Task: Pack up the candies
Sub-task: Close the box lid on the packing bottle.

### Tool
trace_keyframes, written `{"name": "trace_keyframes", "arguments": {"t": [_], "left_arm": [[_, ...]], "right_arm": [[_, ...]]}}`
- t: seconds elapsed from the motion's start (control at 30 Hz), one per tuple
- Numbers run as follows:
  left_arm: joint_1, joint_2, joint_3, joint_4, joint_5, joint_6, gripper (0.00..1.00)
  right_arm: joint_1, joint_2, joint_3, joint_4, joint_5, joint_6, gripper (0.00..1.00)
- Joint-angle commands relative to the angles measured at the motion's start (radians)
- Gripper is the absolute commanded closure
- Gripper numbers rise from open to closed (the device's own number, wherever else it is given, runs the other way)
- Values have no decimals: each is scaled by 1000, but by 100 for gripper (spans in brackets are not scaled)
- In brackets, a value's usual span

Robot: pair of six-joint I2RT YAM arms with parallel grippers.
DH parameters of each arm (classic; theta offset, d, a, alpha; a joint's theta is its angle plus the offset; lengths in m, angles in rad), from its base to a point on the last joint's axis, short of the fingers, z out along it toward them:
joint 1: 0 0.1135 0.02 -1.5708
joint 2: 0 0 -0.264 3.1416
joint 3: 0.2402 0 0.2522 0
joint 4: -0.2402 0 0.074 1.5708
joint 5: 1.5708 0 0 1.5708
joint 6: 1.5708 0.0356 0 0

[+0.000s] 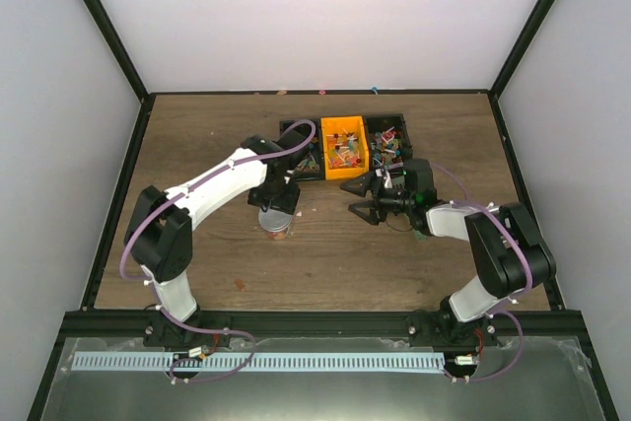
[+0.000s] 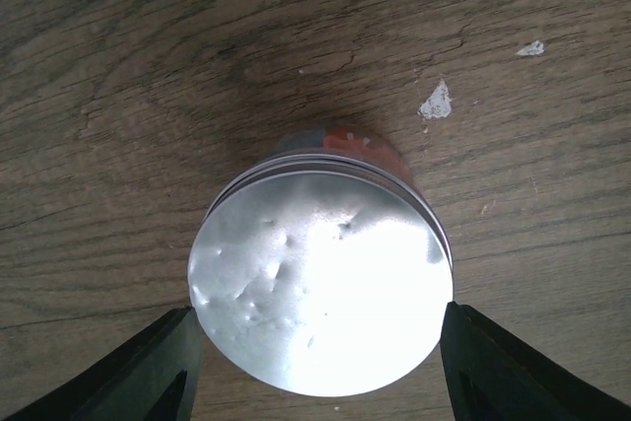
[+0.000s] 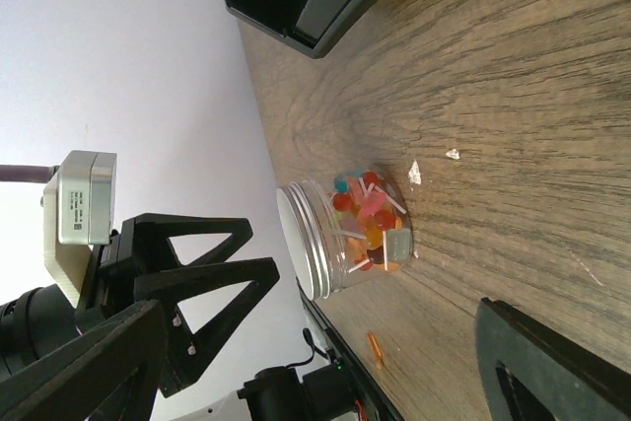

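A small clear jar with a silver lid stands on the wooden table, filled with candies in mixed colours. My left gripper hovers just above it, open, with one finger on each side of the lid in the left wrist view; the right wrist view shows its fingers apart from the lid. My right gripper is open and empty, to the right of the jar and pointing at it. More candies lie in the bins at the back.
An orange bin stands between two black bins behind the jar. A small orange stick and white scraps lie on the table near the jar. Walls enclose the table.
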State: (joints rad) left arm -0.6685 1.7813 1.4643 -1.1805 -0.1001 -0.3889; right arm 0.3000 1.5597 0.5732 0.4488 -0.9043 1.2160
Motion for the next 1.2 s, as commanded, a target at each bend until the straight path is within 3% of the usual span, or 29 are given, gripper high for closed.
{"name": "trace_keyframes", "arguments": {"t": [0.0, 0.77, 1.17], "left_arm": [[-6, 22, -19, 19, 14, 8, 31], [-5, 53, -63, 55, 37, 18, 30], [-3, 52, 57, 10, 40, 35, 30]], "right_arm": [[10, 15, 12, -1, 4, -5, 14], [9, 54, 33, -23, -3, -23, 14], [9, 65, 40, -13, -2, -13, 14]]}}
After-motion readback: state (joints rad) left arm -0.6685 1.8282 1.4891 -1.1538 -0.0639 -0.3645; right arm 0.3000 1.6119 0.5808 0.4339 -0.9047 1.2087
